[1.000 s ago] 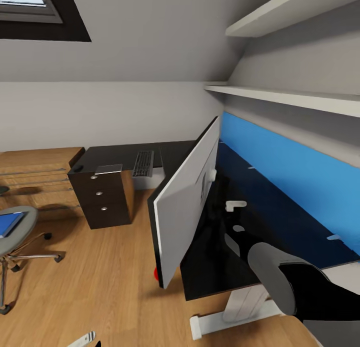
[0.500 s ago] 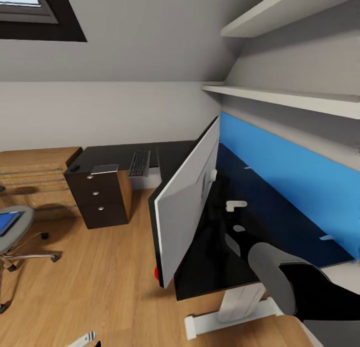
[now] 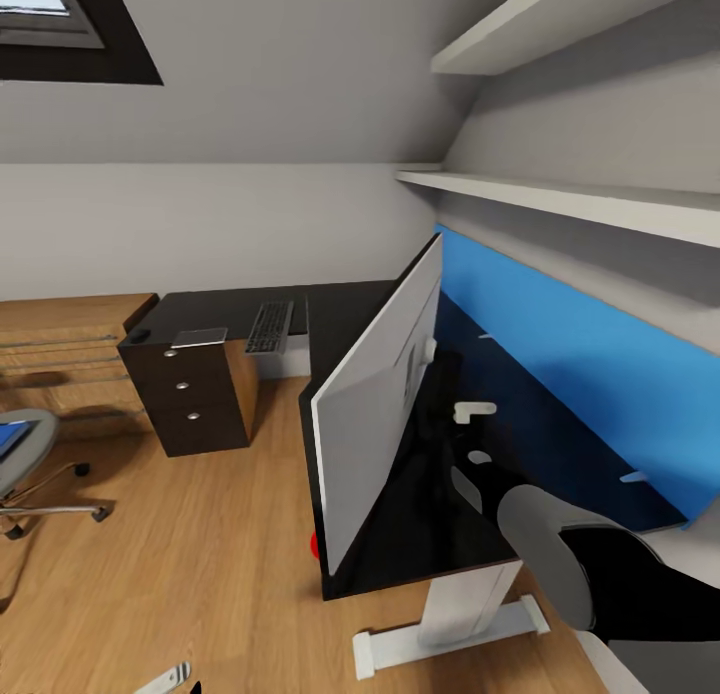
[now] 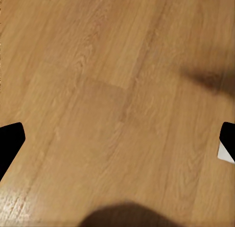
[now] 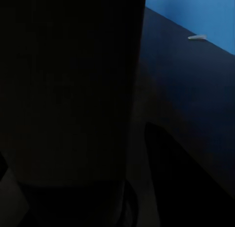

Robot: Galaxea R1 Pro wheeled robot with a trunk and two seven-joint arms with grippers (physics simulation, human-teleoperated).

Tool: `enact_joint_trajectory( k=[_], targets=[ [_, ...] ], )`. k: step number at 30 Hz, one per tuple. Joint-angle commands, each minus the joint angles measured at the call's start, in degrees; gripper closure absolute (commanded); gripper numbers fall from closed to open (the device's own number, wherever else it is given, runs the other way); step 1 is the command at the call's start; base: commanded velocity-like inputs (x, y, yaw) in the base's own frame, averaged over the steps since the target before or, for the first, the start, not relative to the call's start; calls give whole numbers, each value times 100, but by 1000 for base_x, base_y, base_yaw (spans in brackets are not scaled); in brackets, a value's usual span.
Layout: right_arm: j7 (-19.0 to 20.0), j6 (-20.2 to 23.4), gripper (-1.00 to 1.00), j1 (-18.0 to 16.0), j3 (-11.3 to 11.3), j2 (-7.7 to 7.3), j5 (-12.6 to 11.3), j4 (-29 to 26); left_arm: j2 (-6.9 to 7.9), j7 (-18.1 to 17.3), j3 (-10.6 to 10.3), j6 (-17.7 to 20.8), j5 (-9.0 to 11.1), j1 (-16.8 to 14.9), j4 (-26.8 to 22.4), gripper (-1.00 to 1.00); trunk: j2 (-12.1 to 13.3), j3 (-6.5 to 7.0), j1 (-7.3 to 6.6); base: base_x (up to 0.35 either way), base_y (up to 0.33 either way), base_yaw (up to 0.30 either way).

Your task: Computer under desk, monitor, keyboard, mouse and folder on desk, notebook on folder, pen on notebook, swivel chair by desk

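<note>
Monitor (image 3: 375, 414) at centre, tilted, white back showing, over the near end of the black surface (image 3: 350, 309). Wide, thin, stiff; likely top-heavy and fragile at the screen, so best held by stand or back.

Right hand hidden behind the screen, grip unknown. Left hand (image 4: 117, 143) spread wide over floor, holding nothing.

Keyboard (image 3: 269, 327) at 11 o'clock; chair (image 3: 22, 452) at 9.

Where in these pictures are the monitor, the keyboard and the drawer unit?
monitor (image 3: 375, 404): head view, on its white back panel.
keyboard (image 3: 269, 328): head view, on its dark keys, lying on the far desk wing.
drawer unit (image 3: 195, 399): head view, on its dark front between the round knobs.
</note>
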Motion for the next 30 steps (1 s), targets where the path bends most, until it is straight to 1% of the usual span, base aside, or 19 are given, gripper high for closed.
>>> enact_joint_trajectory(
  k=[1,5,11,17,23,30],
  targets=[
    [-32,-11,100,1,123,2,37,189,-7,-46,49,-14,-46,-8,0,-100,-2,-7,6,0,-15,63],
    [-32,-11,100,1,123,2,38,188,-7,-43,49,-14,-44,-8,0,-100,-2,-7,6,-12,-36,67],
    [-32,-11,100,1,123,2,38,186,16,-39,50,-14,-42,-8,0,-100,-2,-7,6,-102,-179,78],
    [-32,-11,100,1,123,2,38,183,27,-38,50,-14,-42,-8,0,-100,-2,-7,6,-32,-58,106],
    [-32,-11,100,1,123,2,38,182,28,-37,49,-14,-42,-8,0,-100,-2,-7,6,-5,-9,165],
    [-32,-11,100,1,123,2,37,186,28,-37,49,-14,-42,-8,1,-100,-2,-7,6,-1,-1,233]
  ],
)
